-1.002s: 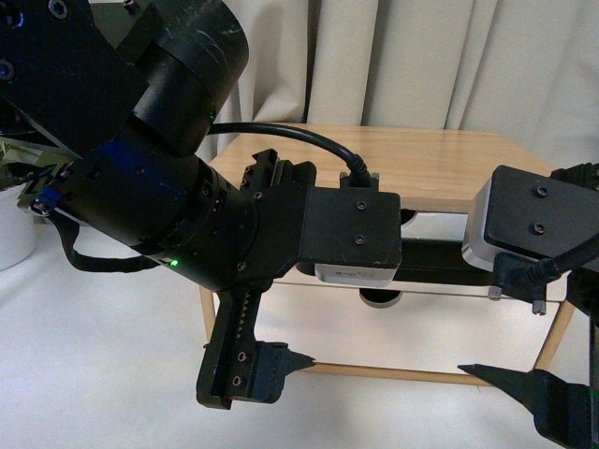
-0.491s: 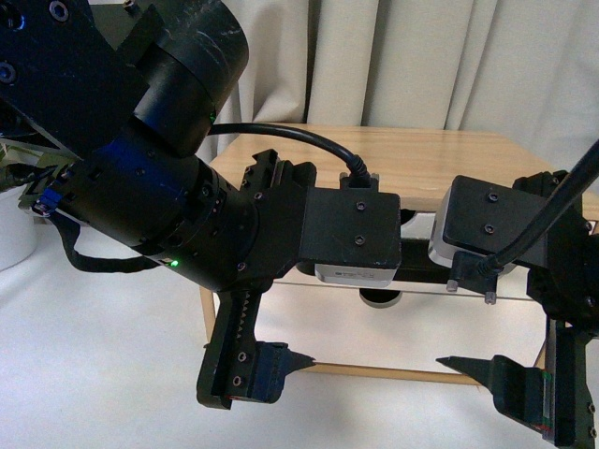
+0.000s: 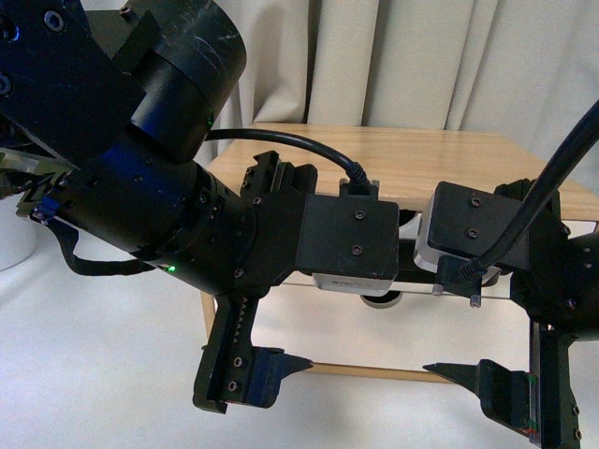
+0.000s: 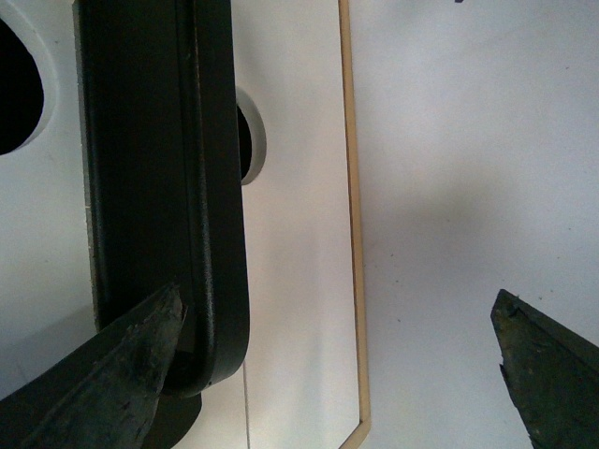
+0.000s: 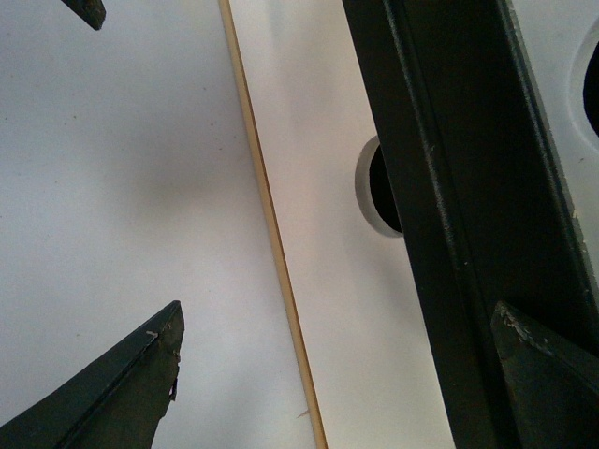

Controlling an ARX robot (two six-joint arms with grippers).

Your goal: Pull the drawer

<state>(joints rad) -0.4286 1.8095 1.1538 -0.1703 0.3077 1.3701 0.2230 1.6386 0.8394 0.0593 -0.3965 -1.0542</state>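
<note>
Frontally, drawer (image 4: pixel 150 140) largely hidden, left tool (image 4: pixel 337 297) and right tool (image 5: pixel 337 309) spread wide

Matte black screw-studded arms (image 3: pixel 187 224), silver-edged wrist cameras (image 3: pixel 351 279), black cables (image 3: pixel 281 140), green LED (image 3: pixel 173 267).

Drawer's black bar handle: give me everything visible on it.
The bar handle is long, matte black and faintly textured, with a rounded end; it looks like painted metal or plastic. It runs along the white drawer front, beside the half-round notch. One finger of the open left gripper overlaps its end, and a finger of the open right gripper overlaps it too; contact cannot be told. The front view mostly hides it.
</note>
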